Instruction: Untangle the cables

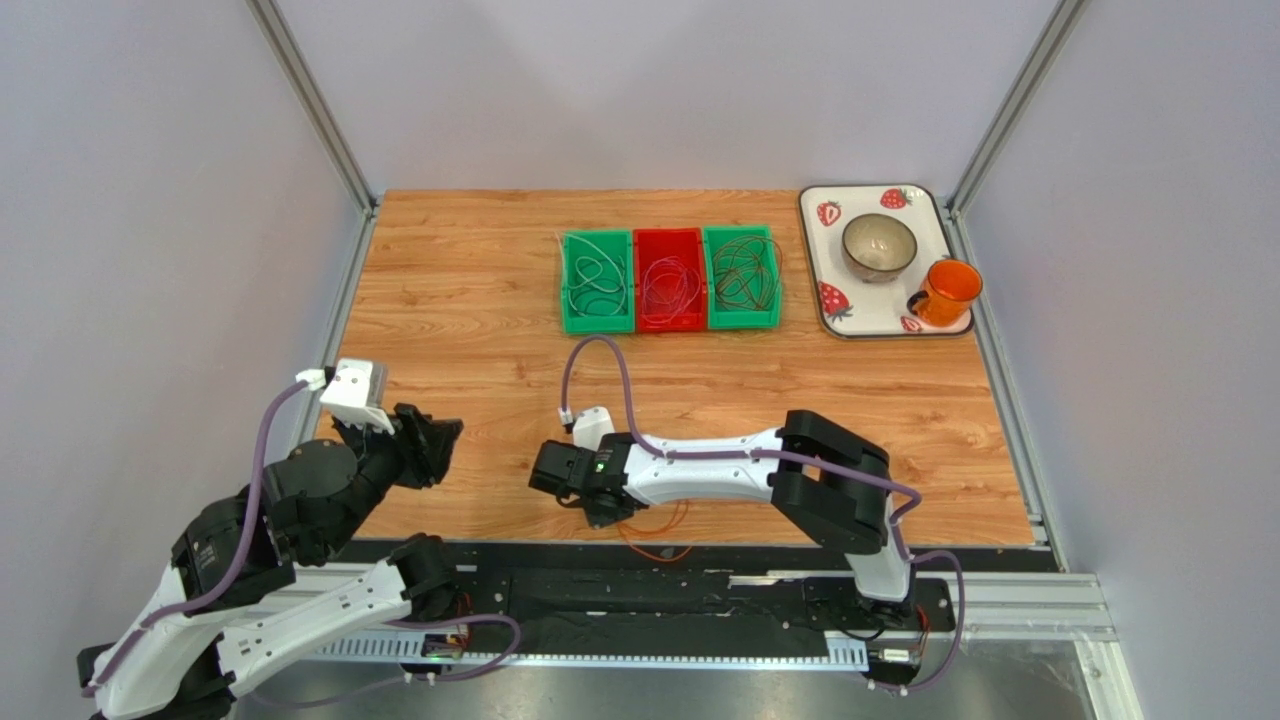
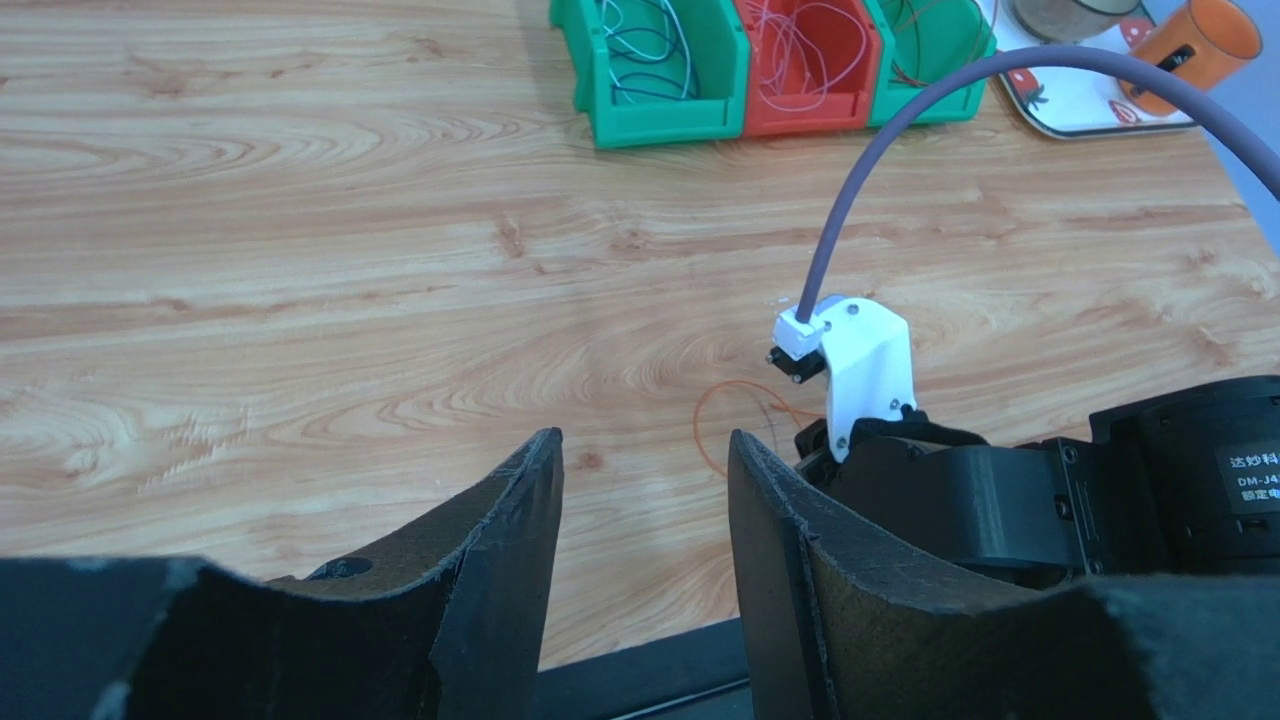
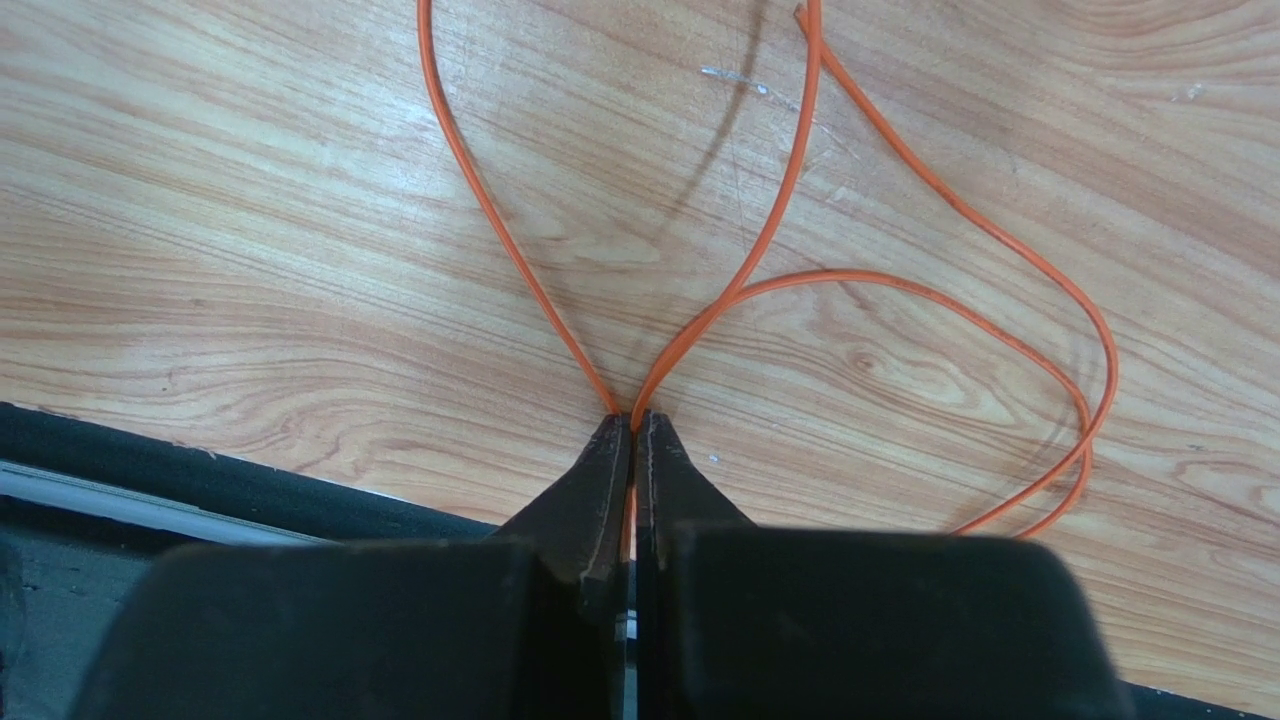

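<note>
A: How will the orange cable (image 3: 887,275) handle, in your opinion?

B: I judge it very light, thin and soft, with a little spring, because it lies in open curves on the surface (image 1: 451,270). It looks smooth, so a weak pinch may let it slide. A hard pull could tighten a crossing instead of opening it.

A: Where should one take it?

B: On a free strand, a little away from any crossing. The right hand (image 3: 633,428) is pressed together and pinches the cable just where 2 strands meet at its tips. Whether both strands are caught, I cannot tell.

A: And where does the cable lie?

B: At the near edge of the surface, partly under the right arm. It is well apart from the row of bins (image 1: 669,323) at the far side, where other cables (image 1: 598,273) are coiled.

A: The pose of the arms?

B: The right arm is stretched low toward the left, its hand down at the surface. The left hand (image 2: 643,450) hovers above the left part, fingers partly spread, holding nothing, and it looks toward the right hand.
</note>
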Controlling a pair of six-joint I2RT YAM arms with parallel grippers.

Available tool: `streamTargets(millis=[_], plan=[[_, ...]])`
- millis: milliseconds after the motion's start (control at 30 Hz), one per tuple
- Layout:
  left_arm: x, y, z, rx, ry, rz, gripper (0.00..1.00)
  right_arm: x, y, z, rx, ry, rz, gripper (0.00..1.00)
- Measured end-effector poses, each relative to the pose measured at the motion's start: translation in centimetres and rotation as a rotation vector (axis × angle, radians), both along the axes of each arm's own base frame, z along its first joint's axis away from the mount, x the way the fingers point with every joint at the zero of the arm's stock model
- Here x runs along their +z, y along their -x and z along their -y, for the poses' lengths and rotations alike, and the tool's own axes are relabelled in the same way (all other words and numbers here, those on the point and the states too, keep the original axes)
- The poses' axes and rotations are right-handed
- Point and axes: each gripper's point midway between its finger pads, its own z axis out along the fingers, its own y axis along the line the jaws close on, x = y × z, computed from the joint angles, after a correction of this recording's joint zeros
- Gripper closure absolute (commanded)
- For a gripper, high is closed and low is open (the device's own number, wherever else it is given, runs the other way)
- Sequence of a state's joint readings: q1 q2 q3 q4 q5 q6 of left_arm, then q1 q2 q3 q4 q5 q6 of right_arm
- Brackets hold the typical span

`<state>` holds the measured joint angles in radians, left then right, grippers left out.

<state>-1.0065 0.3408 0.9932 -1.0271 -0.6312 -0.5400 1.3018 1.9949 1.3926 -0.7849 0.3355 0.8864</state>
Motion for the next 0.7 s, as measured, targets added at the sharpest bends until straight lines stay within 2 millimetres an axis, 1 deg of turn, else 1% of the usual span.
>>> streamTargets(millis=[333,533,633,700], plan=[[0.0,-0.1,-0.1,0.006,-0.002,0.001,0.47,0.3,-0.4,0.1,0.016,-0.011,0.014,1.0],[0.0,-0.1,-0.1,0.007,-0.002,0.001,0.47,0.6,-1.6,1.5,0.027,0.036,0.029,1.0],[0.0,-0.1,-0.1,0.007,-0.002,0.001,0.47,1.3,-2.1,2.3,0.028,0.058,0.044,1.0],[0.0,-0.1,-0.1,0.007,-0.002,0.001,0.47,2.3,-2.5,2.5,0.029,0.055,0.06,1.0]])
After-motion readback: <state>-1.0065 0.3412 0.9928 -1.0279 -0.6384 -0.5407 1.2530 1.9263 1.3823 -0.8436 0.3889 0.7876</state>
